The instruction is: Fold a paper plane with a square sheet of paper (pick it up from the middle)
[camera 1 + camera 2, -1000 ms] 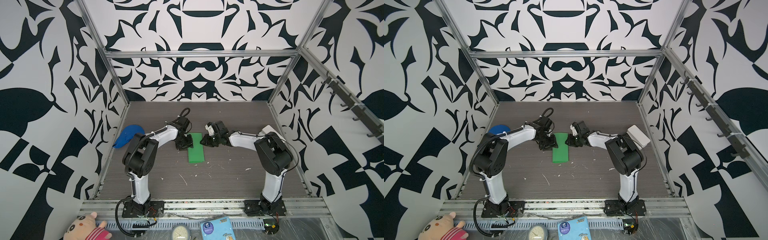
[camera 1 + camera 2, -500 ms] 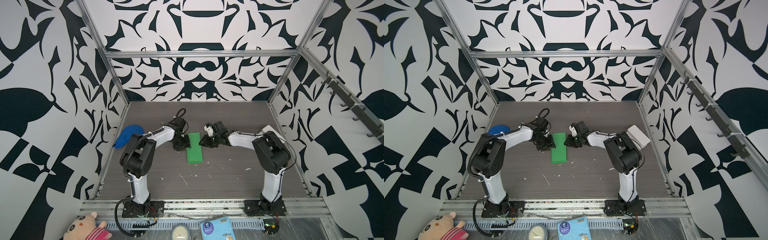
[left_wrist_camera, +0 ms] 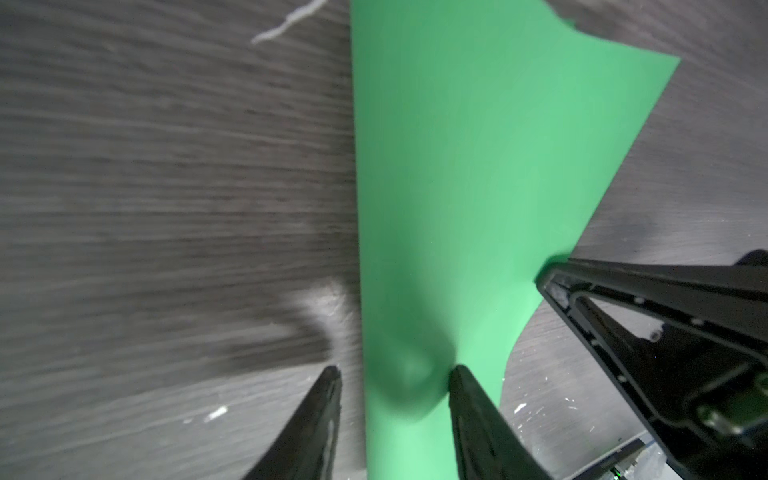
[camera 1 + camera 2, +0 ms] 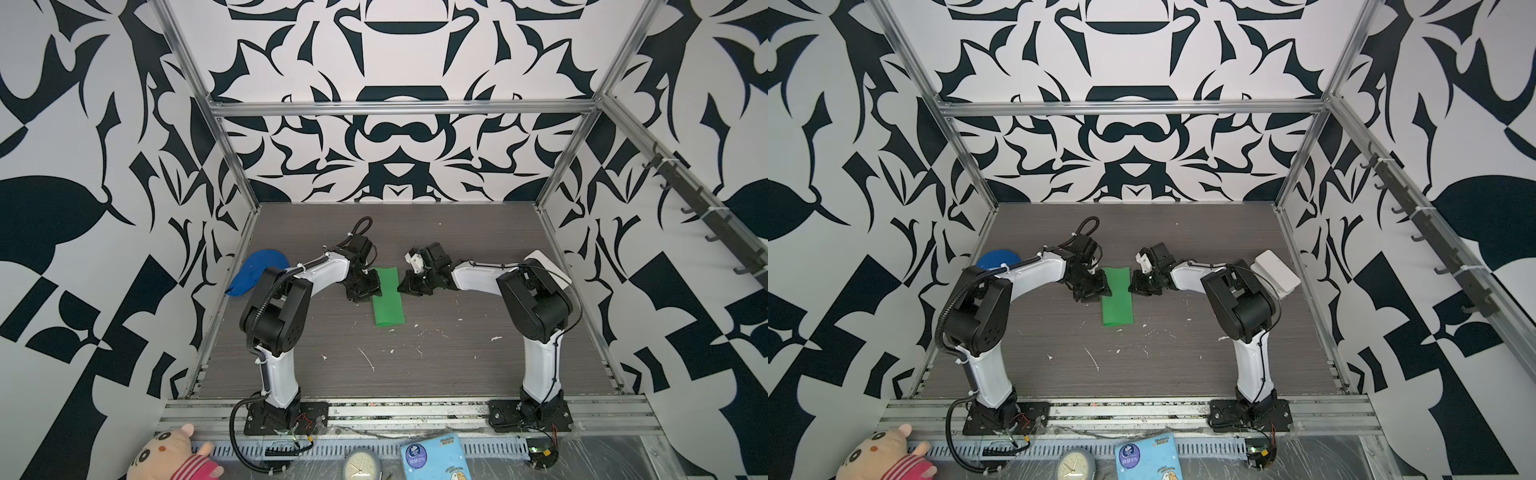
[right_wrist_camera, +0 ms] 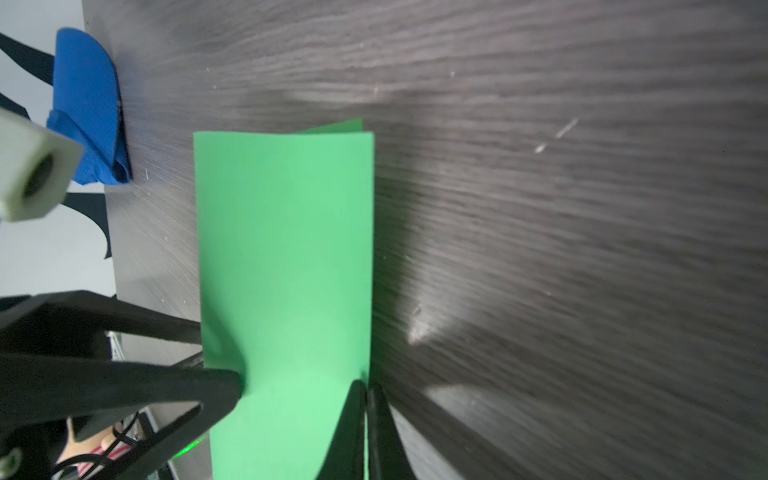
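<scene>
The square sheet of paper is bright green and lies on the dark table, folded in half into a long rectangle. No paper plane shape is in view. My left gripper is open and straddles the paper's left edge, one fingertip on the paper and one on the table. My right gripper is shut on the right edge of the paper, with a green sliver between its fingers. The left gripper's fingers show across the strip in the right wrist view.
A blue cloth cap lies by the left wall. A white flat box sits behind the right arm. White scraps dot the table in front of the paper. Metal frame posts edge the table.
My right gripper's jaws have closed onto the paper's right edge. The paper and the left gripper have hardly moved.
</scene>
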